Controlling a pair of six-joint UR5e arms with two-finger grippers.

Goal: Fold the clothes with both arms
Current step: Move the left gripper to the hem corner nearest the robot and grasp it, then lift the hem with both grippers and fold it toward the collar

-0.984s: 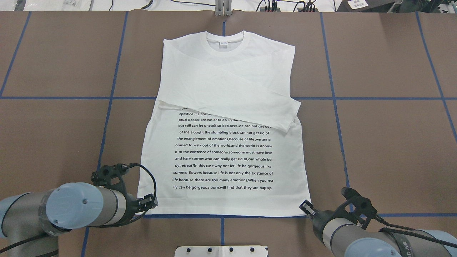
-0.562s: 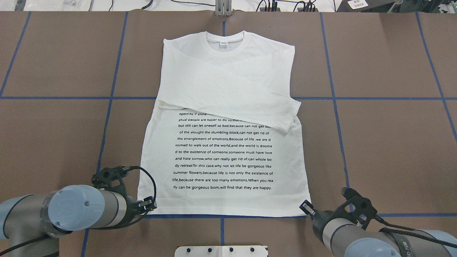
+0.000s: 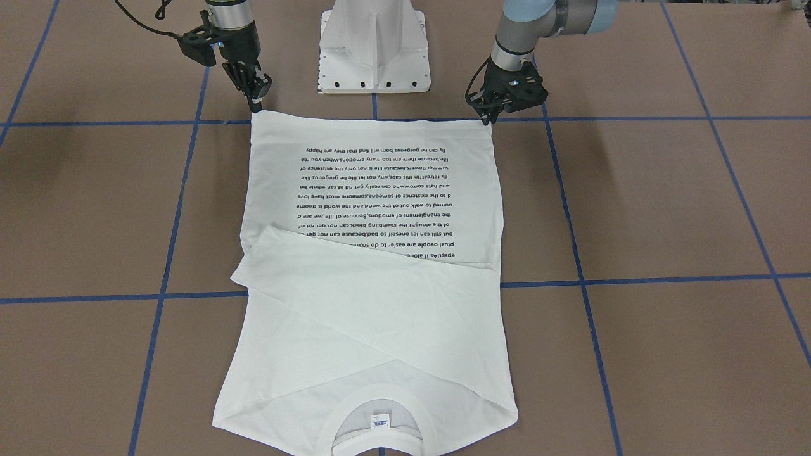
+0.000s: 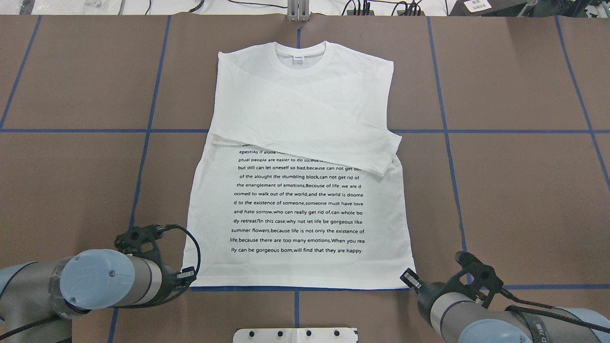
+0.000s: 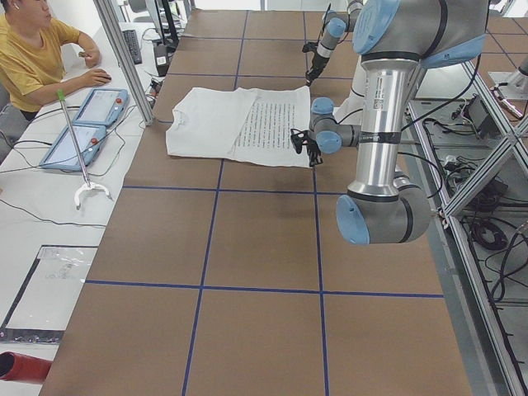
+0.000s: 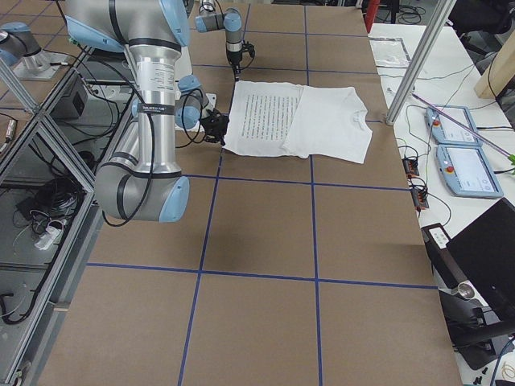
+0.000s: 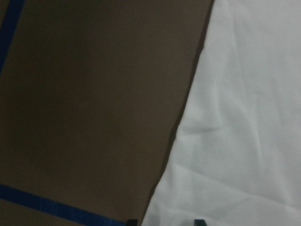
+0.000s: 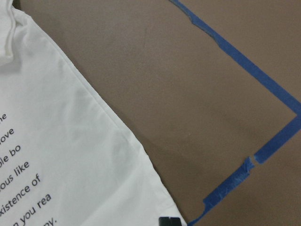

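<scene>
**A:** Two corners, two tools: where did each one sit?

**B:** The left tool (image 3: 490, 115) stood at one corner of the hem (image 4: 295, 285) of the white long-sleeved T-shirt (image 4: 295, 209), and the right tool (image 3: 258, 100) stood at the other. From both, the shirt ran away flat on the worktop (image 4: 524, 190), print up. The sleeves (image 4: 310, 128) were crossed over the chest and the collar (image 4: 299, 53) lay at the far end.

**A:** Were they gripping?

**B:** The left tool's tips (image 7: 200, 221) showed apart in its wrist view, with cloth lying between them. I read it as closing on the hem, almost shut. Both fingertips of the right tool showed, shut together.

**A:** So the step was taking the hem?

**B:** I judged so, ahead of carrying it toward the collar. To do it well, each tool needed to pinch both layers close to its corner, low against the worktop, without shoving the cloth. The two should have lifted together with the hem taut between them, or the crossed sleeves might slide.
</scene>
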